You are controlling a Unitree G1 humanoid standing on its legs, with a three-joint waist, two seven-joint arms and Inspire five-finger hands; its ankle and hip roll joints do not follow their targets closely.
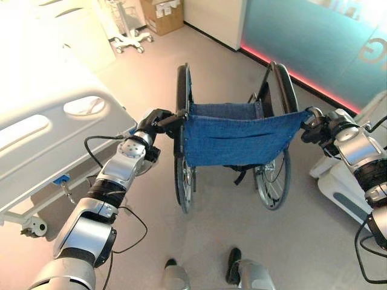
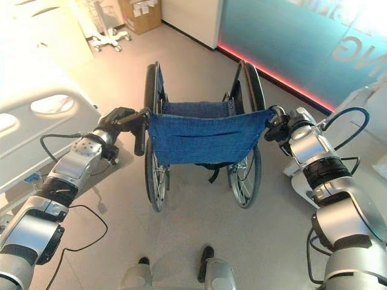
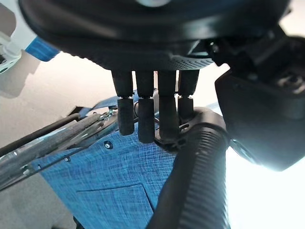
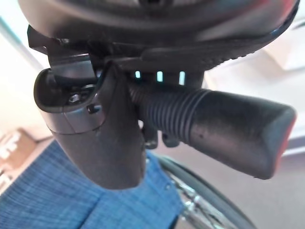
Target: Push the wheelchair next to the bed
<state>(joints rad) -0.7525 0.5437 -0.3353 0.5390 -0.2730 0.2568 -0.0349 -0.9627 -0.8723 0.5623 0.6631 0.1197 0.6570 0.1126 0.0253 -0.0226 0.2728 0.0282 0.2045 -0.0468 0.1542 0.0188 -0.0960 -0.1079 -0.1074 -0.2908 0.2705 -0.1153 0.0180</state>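
The wheelchair stands on the smooth grey floor, its back toward the robot. It is a folding type: a blue denim-like woven backrest with a stitched pocket is slung between 2 upright metal tubes, and 2 large spoked wheels with dark tyres flank the seat.

The left hand is at the wheelchair's left push handle, a black ribbed rubber grip. In the left wrist view the fingers point down over the grip's far side, with the thumb's bulk on the near side; the hand rests against the handle.

The right hand is at the wheelchair's right push handle, also black, ribbed near the hand and smooth at its rounded end. In the right wrist view the grip runs across beneath the palm and the thumb lies along it; the hand is wrapped round it.

The bed lies to the left of the wheelchair, with a gap of floor between them. It has a pale moulded plastic side rail with 2 oval cut-outs and a castor at its lower frame. Beyond the wheelchair, a cardboard box and a white wheeled stand base sit near the far wall. To the wheelchair's right runs a teal glass panel with a red glowing strip along its foot.
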